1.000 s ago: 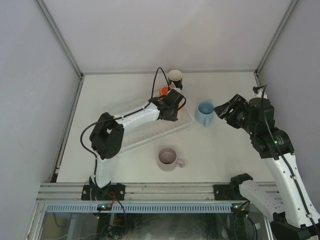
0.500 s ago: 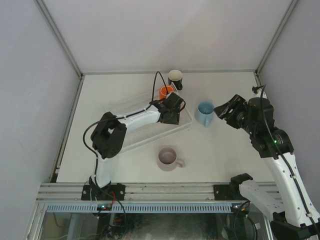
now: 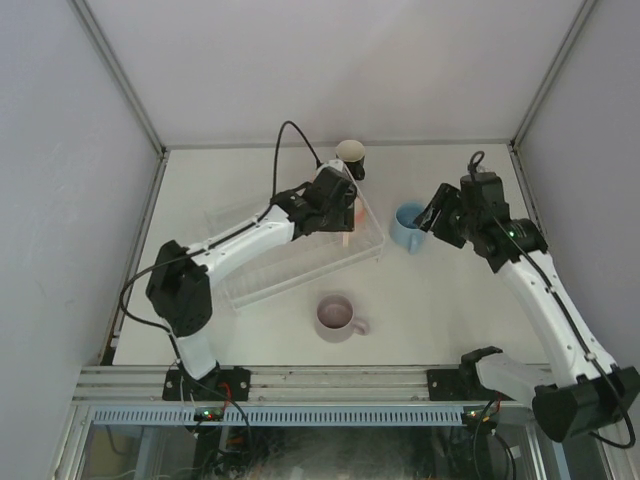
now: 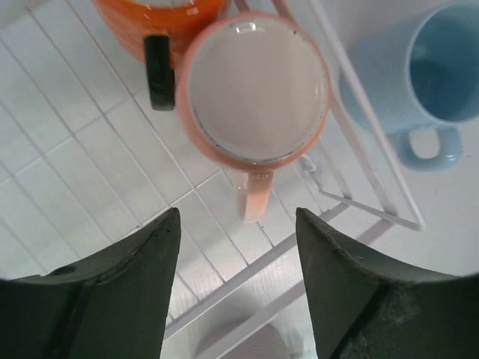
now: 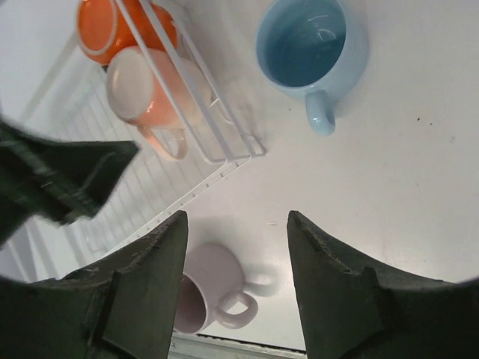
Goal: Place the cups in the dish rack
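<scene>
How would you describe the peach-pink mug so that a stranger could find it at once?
On the white table lies the clear dish rack; look at its right end, beside the light blue mug. Two mugs sit inside there: the orange mug and the peach-pink mug. Ours is the paler, salmon-coloured one, closer to the light blue mug.

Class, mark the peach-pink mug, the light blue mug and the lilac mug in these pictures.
peach-pink mug [image 4: 254, 90], left wrist view, on its pale inside.
light blue mug [image 5: 303, 41], right wrist view, on its inner floor.
lilac mug [image 3: 334, 314], top external view, on its inner floor.
</scene>
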You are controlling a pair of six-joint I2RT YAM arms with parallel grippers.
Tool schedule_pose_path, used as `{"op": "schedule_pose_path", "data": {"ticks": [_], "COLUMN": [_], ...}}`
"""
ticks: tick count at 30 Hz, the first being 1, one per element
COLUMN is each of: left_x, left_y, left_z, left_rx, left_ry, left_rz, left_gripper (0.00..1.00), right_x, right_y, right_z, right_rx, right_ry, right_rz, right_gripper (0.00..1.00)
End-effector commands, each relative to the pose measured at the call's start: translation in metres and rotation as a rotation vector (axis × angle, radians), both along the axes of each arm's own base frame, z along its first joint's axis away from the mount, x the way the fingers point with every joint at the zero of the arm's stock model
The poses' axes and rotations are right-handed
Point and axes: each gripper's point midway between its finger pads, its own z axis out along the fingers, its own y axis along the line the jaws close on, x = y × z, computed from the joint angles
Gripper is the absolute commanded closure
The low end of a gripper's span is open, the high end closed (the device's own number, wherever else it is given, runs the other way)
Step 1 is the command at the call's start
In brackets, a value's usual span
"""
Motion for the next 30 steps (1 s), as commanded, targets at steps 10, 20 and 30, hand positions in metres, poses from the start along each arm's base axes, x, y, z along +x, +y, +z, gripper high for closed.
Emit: {"op": "schedule_pose_path", "data": {"ticks": [10, 20, 30], "left_x": [-0.028, -0.044, -0.051], "left_y": [0.042, 0.064, 0.108], "left_z": [0.123, 0.172, 0.210], "left_rx": [-0.278, -0.611, -0.736], "left_ry": [-0.072, -0.180, -0.288], "left_rz": [-0.114, -0.158, -0.150], "left_gripper": [0.31, 0.43, 0.02], "right_x": [0.073, 0.115, 0.140], "right_y": [0.027, 0.038, 0.051], "right_z": [-0.032, -0.065, -0.106], "right_rx": [-0.109, -0.184, -0.264], "right_ry": [0.116, 0.231, 0.334], "right_rz": [0.207, 0.247, 0.281], "right_gripper": [0.46, 0.47, 0.47]}}
